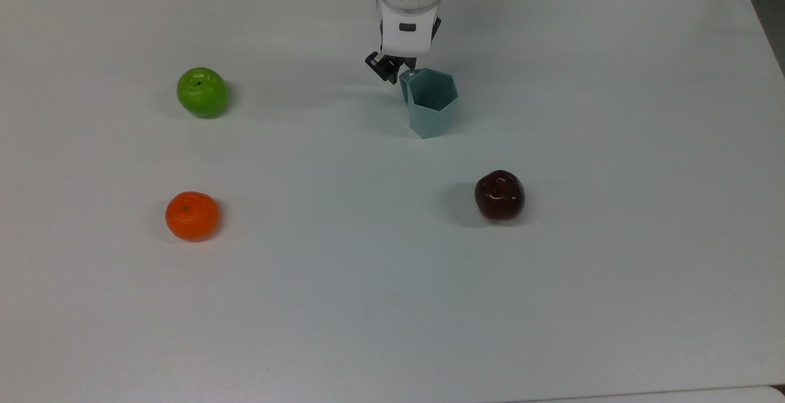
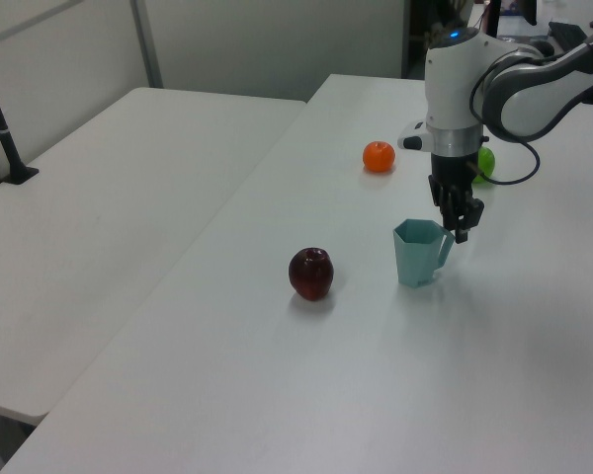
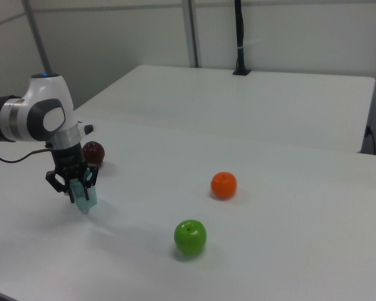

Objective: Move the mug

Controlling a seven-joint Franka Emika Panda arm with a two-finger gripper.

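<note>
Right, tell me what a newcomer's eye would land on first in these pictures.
First the white arm, its gripper down at the handle side of the pale teal mug, which stands upright near the top view's upper middle of the white table. Next, three bright fruits apart from one another: a green apple and an orange on the top view's left, and a dark red apple below the mug.
</note>
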